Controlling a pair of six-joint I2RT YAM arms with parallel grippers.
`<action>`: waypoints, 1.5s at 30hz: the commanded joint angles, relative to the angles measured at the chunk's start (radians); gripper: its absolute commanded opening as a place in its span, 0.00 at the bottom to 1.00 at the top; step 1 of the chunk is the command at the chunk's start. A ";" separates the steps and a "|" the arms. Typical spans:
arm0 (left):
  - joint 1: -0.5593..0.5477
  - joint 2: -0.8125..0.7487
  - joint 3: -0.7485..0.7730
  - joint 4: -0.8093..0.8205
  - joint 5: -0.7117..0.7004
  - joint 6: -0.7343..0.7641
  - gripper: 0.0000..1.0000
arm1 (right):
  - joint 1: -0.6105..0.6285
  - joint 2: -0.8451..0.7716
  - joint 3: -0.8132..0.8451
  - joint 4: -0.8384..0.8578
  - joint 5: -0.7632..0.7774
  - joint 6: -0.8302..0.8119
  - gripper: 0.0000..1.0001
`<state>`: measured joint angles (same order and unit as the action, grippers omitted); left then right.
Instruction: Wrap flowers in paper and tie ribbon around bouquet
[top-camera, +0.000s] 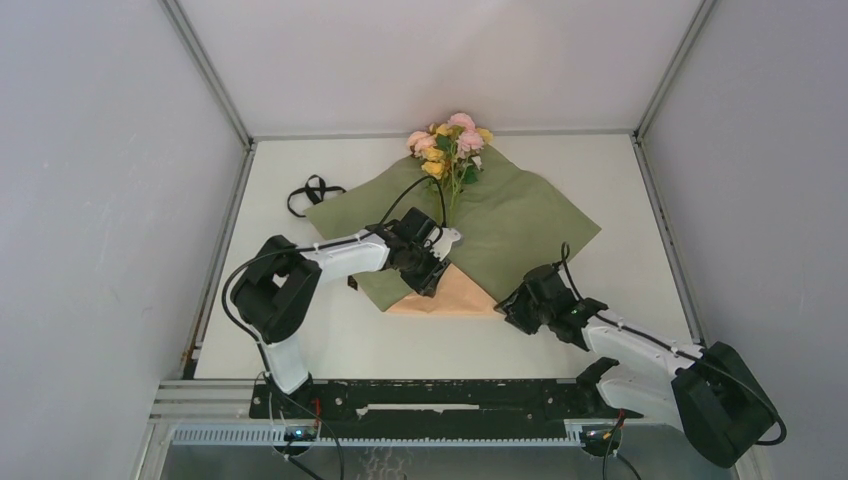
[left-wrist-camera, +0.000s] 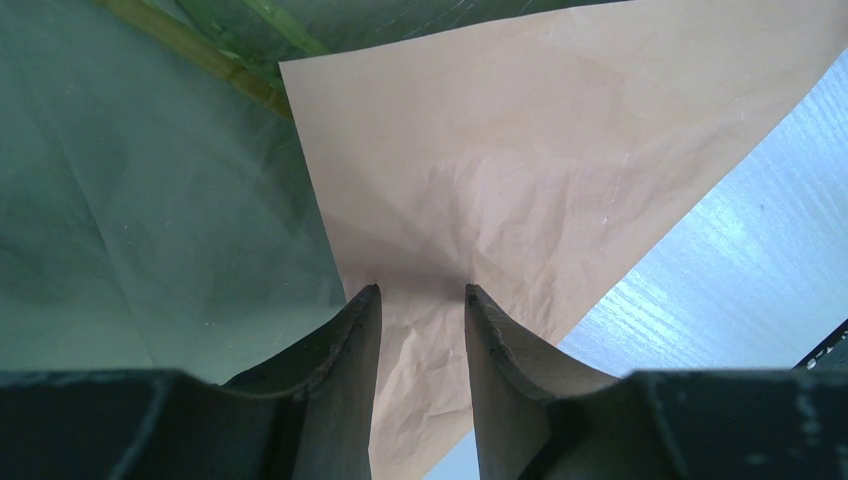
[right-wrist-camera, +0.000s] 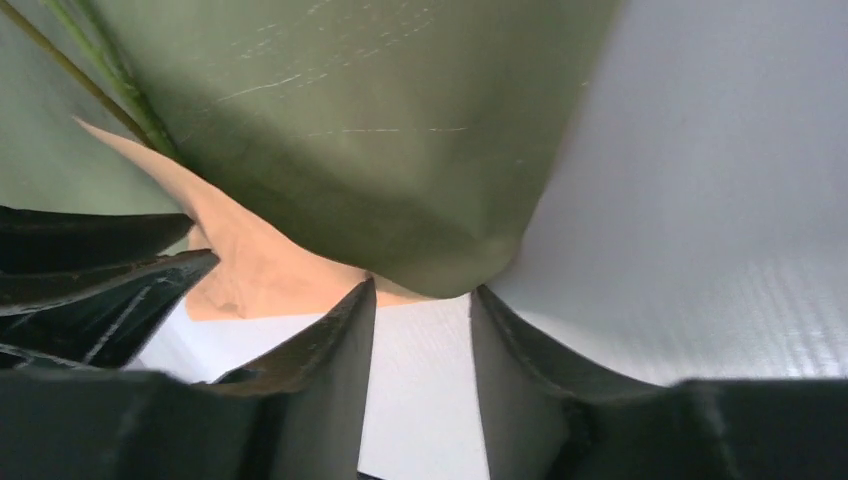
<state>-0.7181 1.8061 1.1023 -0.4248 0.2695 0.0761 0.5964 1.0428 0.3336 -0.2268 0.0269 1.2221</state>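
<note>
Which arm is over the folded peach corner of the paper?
The left arm; its jaws sit over the peach flap, while the right arm is at the paper's green edge.

Lower stems of flowers (top-camera: 449, 140) hidden

Paper (top-camera: 520, 225) spread flat olive face up, near corner folded over showing peach, pink and yellow flowers (top-camera: 450, 140) laid along its middle, blooms past far corner, black ribbon (top-camera: 312, 193) looped beside left corner

white table (top-camera: 600, 175), grey walls (top-camera: 100, 150), black rail (top-camera: 450, 398)
</note>
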 joint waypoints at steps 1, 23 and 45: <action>-0.003 0.001 0.015 0.010 0.012 -0.003 0.42 | -0.007 0.002 -0.027 -0.029 0.090 -0.043 0.37; 0.012 0.128 0.232 -0.050 0.069 -0.068 0.70 | 0.098 0.002 0.210 -0.216 0.350 -0.328 0.00; 0.047 0.182 0.198 -0.012 0.120 -0.177 0.00 | 0.175 -0.018 0.066 -0.111 0.216 0.064 0.60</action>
<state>-0.6868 1.9789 1.3052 -0.4511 0.4339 -0.0593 0.7166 1.0847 0.4271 -0.3733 0.2260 1.1309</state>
